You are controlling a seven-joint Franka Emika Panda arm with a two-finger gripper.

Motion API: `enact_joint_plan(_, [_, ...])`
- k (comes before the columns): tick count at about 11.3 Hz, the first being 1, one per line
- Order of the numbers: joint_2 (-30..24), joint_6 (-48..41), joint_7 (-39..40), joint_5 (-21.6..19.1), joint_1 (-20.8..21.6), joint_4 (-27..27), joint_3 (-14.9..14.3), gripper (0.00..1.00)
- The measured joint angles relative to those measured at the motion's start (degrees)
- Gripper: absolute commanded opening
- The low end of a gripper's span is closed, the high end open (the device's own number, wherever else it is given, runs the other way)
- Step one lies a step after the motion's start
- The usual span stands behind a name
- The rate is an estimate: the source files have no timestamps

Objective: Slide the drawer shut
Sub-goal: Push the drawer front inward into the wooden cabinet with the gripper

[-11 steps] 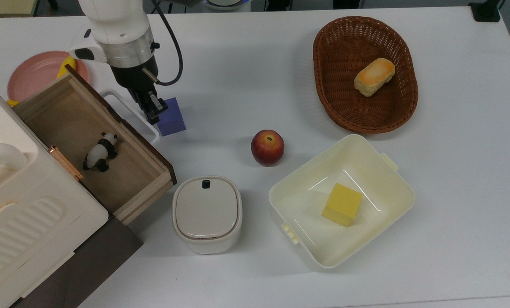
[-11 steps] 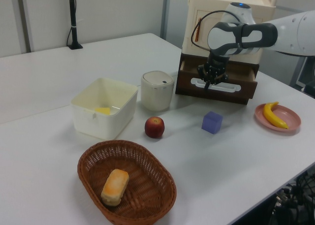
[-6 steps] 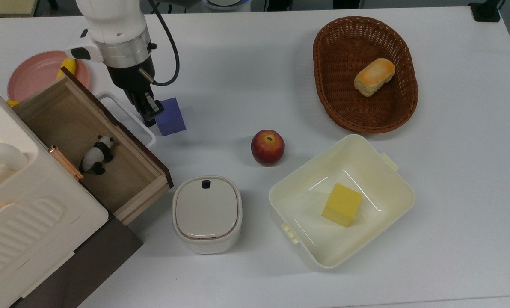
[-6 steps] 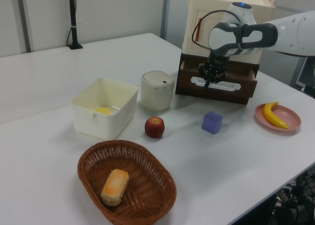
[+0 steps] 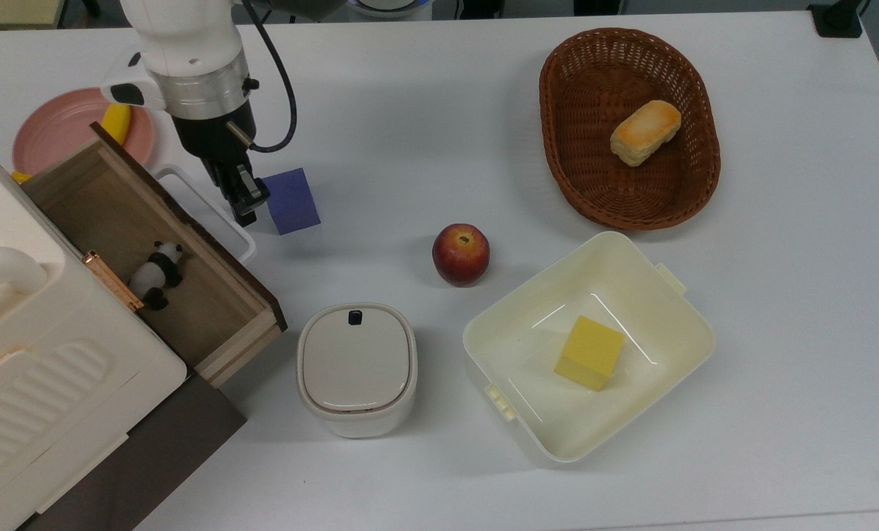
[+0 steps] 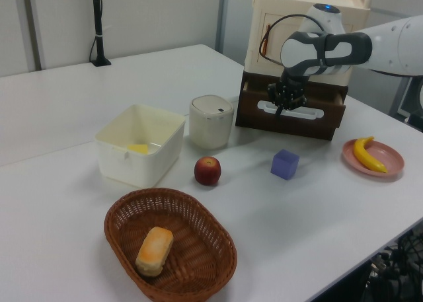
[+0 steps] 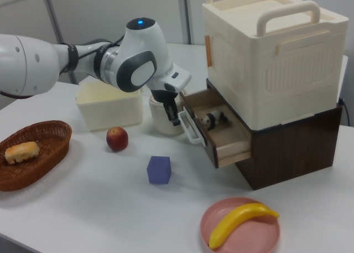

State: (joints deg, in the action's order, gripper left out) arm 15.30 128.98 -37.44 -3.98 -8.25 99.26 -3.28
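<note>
Here, drawer [image 5: 152,251]: partly open, sticking out from under the cream box [image 7: 271,53], toy panda [image 5: 155,274] inside.
Gripper [image 5: 242,208]: against the white handle [image 5: 203,210].
Jaws: closed.
Nearby: purple block [image 5: 290,200] on table [image 5: 425,133].

Bright, even light from above in all 3 views. Soft, short shadows under stuff on the white tabletop [image 5: 425,110]. A bit of shine inside the cream tub [image 5: 543,346]. Pics mostly clear, a little grainy. Edges look straight.
</note>
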Motion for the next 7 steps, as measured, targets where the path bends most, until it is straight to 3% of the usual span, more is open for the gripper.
enact_joint_plan(7, [6.1,1.98,2.2,0.01,-3.8,-6.74,-0.51,0.0])
